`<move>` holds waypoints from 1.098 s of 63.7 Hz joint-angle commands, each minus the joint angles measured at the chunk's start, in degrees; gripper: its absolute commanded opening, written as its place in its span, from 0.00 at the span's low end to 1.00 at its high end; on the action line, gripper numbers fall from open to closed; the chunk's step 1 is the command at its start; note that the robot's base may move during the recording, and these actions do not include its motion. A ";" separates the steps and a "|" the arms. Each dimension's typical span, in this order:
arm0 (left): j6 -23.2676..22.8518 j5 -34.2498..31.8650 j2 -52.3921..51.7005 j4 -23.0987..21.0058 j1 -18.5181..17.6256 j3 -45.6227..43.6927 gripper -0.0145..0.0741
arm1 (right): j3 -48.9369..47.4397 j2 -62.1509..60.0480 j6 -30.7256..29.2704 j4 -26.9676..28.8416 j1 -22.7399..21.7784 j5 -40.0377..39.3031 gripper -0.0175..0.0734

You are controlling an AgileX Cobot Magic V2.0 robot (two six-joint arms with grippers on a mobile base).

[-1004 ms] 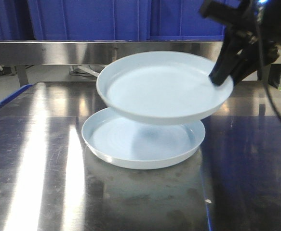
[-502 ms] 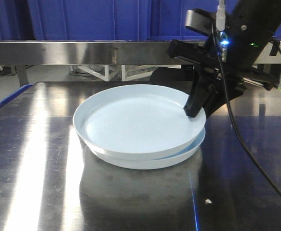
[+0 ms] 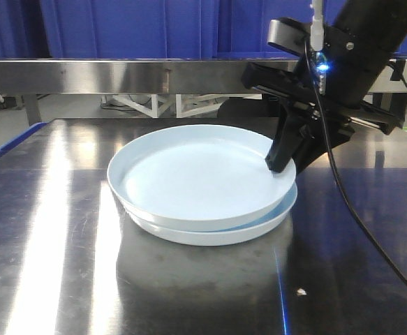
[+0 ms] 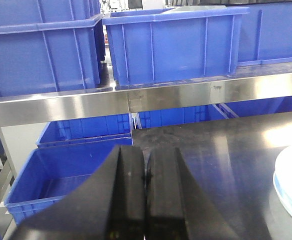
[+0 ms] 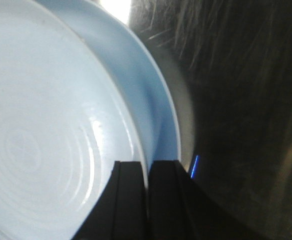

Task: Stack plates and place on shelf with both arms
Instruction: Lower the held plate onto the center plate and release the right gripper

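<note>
Atop lower plate [image 3: 210, 234], upper plate [image 3: 196, 174] face-up, slightly askew

Shiny steel worktop [image 3: 49, 279] fills most of the front view, with bright streaks of glare [image 3: 46, 230] around 8 o'clock. Big blue crates [image 3: 119, 28] line up across 12 o'clock. The left wrist view shows lower crates [image 4: 60, 175] at 8 o'clock.
</note>
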 commanded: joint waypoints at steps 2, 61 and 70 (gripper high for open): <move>-0.59 -4.51 0.51 -0.15 -0.03 -1.63 0.25 | -1.46 -2.55 -0.19 1.77 0.03 -1.15 0.25; -0.59 -4.51 0.51 -0.15 -0.03 -1.63 0.25 | -1.46 -2.88 -0.19 1.77 -1.25 -0.26 0.25; -0.59 -4.51 0.51 -0.15 -0.03 -1.63 0.25 | -1.46 -2.88 -0.19 1.77 -1.31 -0.84 0.25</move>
